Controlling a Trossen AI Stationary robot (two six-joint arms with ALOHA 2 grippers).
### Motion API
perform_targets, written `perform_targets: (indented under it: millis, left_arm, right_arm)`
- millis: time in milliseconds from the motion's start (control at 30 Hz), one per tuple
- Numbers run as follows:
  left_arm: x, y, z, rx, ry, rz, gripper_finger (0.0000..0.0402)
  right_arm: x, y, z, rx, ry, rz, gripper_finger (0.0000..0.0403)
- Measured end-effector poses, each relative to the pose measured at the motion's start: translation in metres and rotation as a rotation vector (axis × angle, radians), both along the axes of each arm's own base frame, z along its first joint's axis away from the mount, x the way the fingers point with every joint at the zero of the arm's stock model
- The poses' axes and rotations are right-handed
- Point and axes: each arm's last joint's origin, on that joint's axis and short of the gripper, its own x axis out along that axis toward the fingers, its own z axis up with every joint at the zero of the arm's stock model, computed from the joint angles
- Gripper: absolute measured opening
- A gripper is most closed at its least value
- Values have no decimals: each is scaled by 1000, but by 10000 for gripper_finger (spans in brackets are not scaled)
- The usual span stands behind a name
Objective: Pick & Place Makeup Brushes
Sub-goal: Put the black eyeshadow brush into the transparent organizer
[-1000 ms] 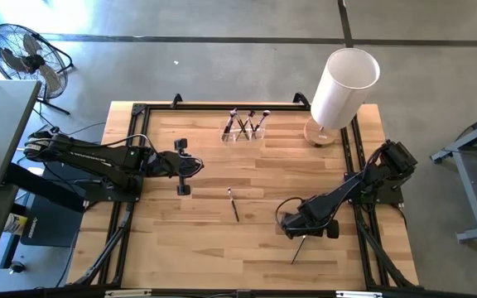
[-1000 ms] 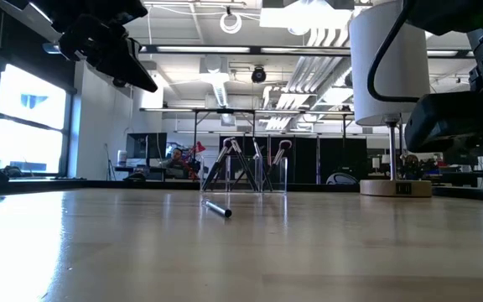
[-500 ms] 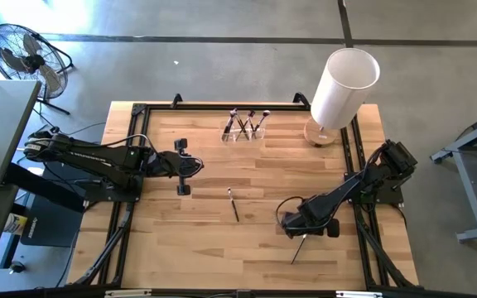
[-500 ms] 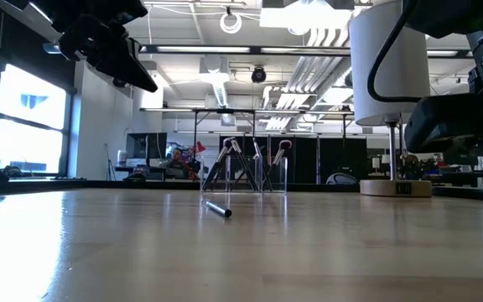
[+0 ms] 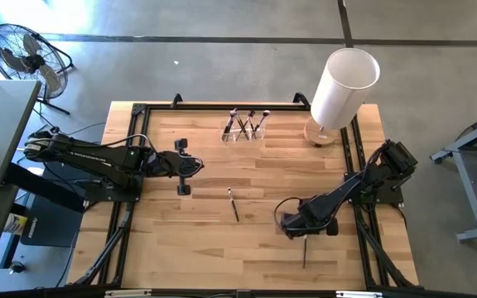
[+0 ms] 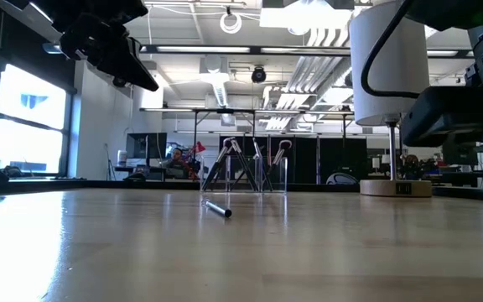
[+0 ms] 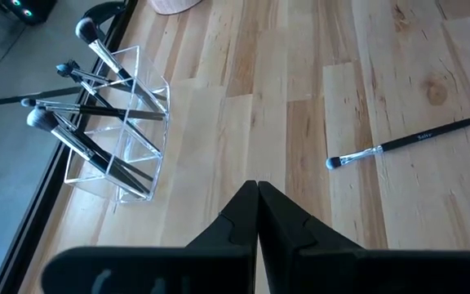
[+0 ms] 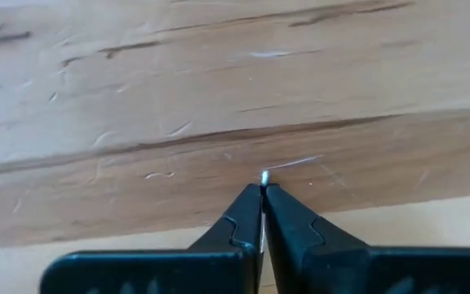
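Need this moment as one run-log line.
right tool: shut on brush, lower right | left tool: shut, idle | loose brush: mid-table | clear holder: several brushes

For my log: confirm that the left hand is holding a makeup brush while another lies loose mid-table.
Not the left. The right hand is shut on the held makeup brush, as the high view shows. The left hand is shut on nothing. The loose brush does lie mid-table.
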Motion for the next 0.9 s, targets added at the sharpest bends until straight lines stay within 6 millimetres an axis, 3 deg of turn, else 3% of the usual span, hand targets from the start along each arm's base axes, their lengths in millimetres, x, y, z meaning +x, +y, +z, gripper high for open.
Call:
perform_targets:
  millis: [333,633,900]
  left_arm:
    - [0,-2,0,-10,13,-62,1]
    - [0,-2,-1,30,38,-116,1]
    - [0,-3,-1,2,38,-156,1]
  right_arm:
    - [13,6,9,6,-112,174,2]
    - [54,6,36,-394,-500,350,0]
    - [76,-24,44,-596,-562,387,0]
